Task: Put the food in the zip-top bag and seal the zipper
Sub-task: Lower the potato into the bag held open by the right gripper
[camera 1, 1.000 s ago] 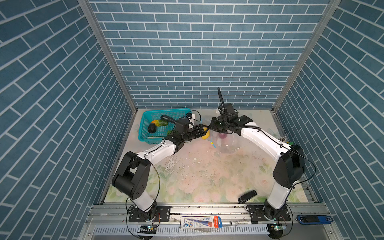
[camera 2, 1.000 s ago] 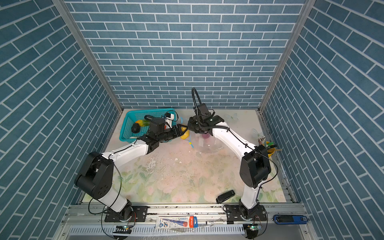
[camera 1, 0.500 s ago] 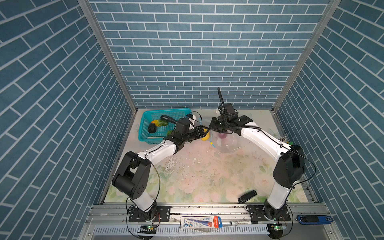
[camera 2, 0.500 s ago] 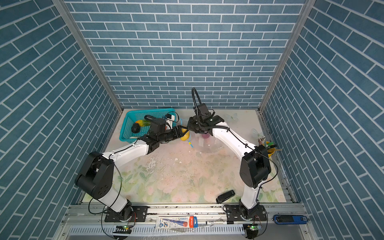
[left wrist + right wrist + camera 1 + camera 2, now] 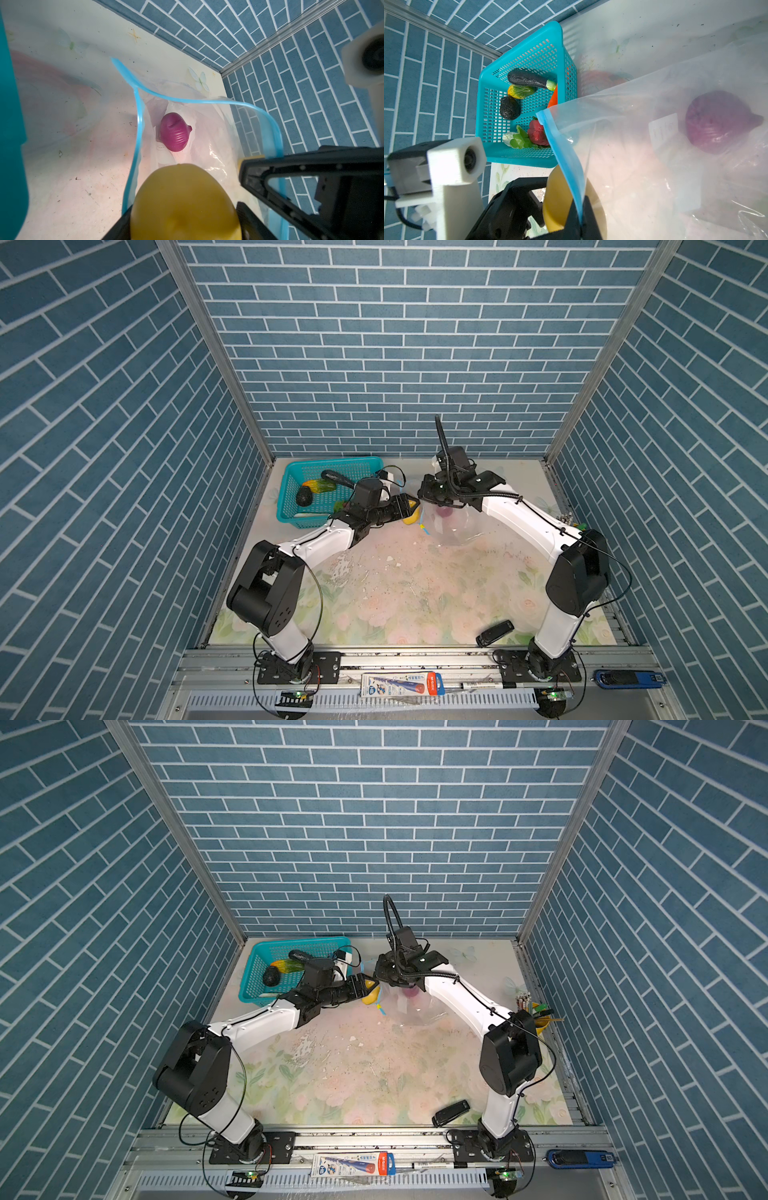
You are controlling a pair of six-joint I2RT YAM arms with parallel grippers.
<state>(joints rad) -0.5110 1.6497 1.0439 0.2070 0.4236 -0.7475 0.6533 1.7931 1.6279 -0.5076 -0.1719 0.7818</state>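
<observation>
A yellow fruit [image 5: 185, 203] sits between the fingers of my left gripper [image 5: 185, 224], right at the mouth of the clear zip-top bag [image 5: 455, 529]. My right gripper [image 5: 580, 207] is shut on the light blue zipper [image 5: 564, 158] and holds the mouth lifted and gaping. A purple onion [image 5: 175, 135] lies inside the bag beside its white label [image 5: 664, 128]. In both top views the two grippers meet over the table's back middle: left gripper [image 5: 409, 508], right gripper [image 5: 423, 491], fruit [image 5: 370, 997], onion [image 5: 410, 993].
The teal mesh basket [image 5: 291, 489] stands at the back left, close behind my left arm. It holds a dark eggplant [image 5: 529, 79], a red pepper [image 5: 536, 133], an orange carrot [image 5: 553, 97] and other toy foods. A black device [image 5: 494, 632] lies front right; a pencil cup [image 5: 534, 1011] stands at the right edge.
</observation>
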